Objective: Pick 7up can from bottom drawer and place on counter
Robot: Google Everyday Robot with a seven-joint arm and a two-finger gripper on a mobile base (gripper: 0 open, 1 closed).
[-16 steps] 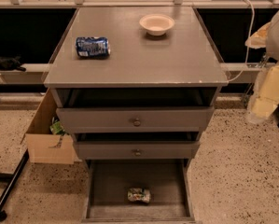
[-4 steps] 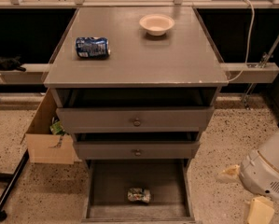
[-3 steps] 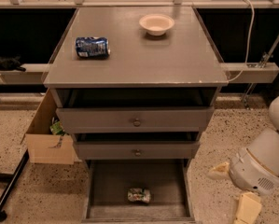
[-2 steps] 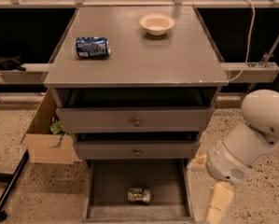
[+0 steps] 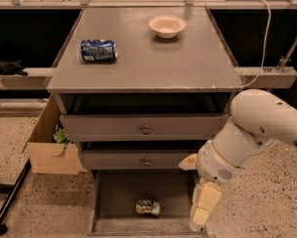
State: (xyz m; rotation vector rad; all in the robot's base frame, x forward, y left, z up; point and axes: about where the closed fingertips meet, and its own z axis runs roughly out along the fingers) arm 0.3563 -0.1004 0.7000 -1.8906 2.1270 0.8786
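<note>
Speckled flooring (image 5: 279,202) frames the cabinet (image 5: 113,129), whose drawer (image 5: 117,202) stands pulled out at bottom centre so the 7up can (image 5: 148,207) lies exposed on its floor, while the gripper (image 5: 200,217) hangs near its right side, apparently empty, and it is open.

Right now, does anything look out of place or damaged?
The 7up can lies crumpled on its side in the drawer; the blue and white can lies on its side on the counter. The gripper hangs by the drawer's right wall, clear of both.
</note>
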